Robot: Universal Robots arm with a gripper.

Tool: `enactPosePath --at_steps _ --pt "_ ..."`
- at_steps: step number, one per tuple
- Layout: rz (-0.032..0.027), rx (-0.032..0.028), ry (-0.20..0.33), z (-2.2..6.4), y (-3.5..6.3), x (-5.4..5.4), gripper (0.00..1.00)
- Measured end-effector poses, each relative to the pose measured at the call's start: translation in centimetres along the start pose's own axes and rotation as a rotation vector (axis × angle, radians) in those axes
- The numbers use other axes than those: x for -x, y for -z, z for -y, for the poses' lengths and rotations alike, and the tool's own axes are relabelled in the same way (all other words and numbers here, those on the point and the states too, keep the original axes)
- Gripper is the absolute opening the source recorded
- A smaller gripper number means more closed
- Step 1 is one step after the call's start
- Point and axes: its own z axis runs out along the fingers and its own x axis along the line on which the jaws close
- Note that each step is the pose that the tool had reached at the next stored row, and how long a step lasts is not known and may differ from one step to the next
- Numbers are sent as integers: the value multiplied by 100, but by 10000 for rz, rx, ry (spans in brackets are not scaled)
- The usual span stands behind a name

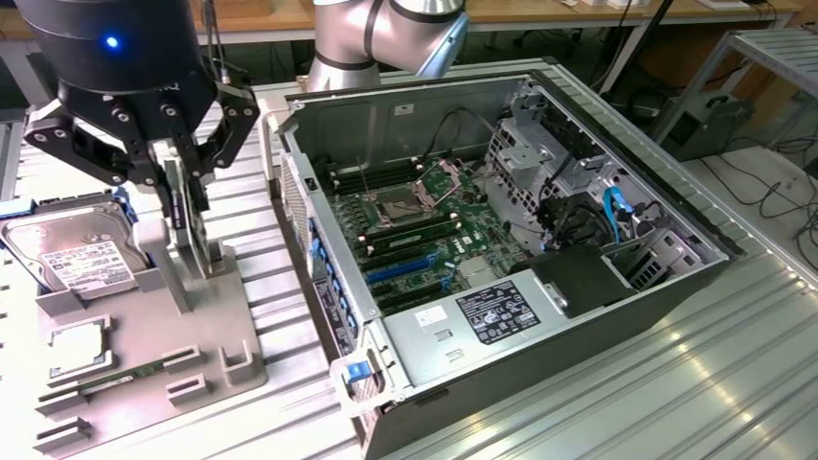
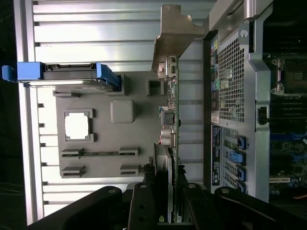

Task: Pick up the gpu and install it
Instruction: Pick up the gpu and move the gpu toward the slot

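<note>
Exterior view: gpu (image 1: pixel 190 235) between hard drive (image 1: pixel 77 254) and computer case (image 1: pixel 383 120).

A hard drive (image 1: pixel 75 257) lies on the grey tray (image 1: pixel 211 331).

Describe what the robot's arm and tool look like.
The arm is a silver-grey tube with rounded light-blue joint caps. The tool has a black cylindrical body with a small blue light, and black jointed linkage bars studded with silver bolts.
</note>
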Motion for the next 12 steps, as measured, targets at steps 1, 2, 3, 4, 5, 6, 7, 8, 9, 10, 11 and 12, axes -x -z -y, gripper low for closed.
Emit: enactPosePath --at_steps 1,2,3,4,5,6,7,8,9,10,11,12 --pt "0 0 0 0 14 0 27" --pt "0 0 0 -1 30 0 27" --pt "0 0 0 -1 42 1 27" --pt "0 0 0 -1 55 1 27" --pt "0 0 0 -1 68 1 27" --pt "1 1 0 -1 80 1 27" --pt "0 0 0 -1 90 1 27" --pt "0 0 0 -2 102 2 27" --pt "1 1 0 -2 112 1 27" --pt "0 0 0 -2 123 2 27" --pt "0 0 0 -2 134 2 27" --pt "0 0 0 -3 144 2 27"
